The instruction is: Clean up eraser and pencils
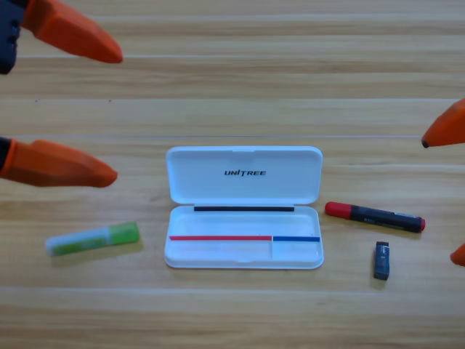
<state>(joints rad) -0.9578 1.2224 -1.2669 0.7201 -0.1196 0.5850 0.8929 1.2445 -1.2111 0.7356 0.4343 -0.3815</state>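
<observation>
The left gripper point(112, 114) waits at the picture's upper left, its two orange jaws spread wide above the desk point(232, 73), holding nothing. The right gripper point(445, 195) shows only as jaw tips at the right edge, also spread apart. Below the left gripper lies the pale white-green glue stick point(93, 238) with its bright green end, slightly tilted. The open white case point(244, 207) sits in the middle. To its right lies the black marker point(375, 217) with red ends, and just below it the small dark eraser point(382, 260), upright.
</observation>
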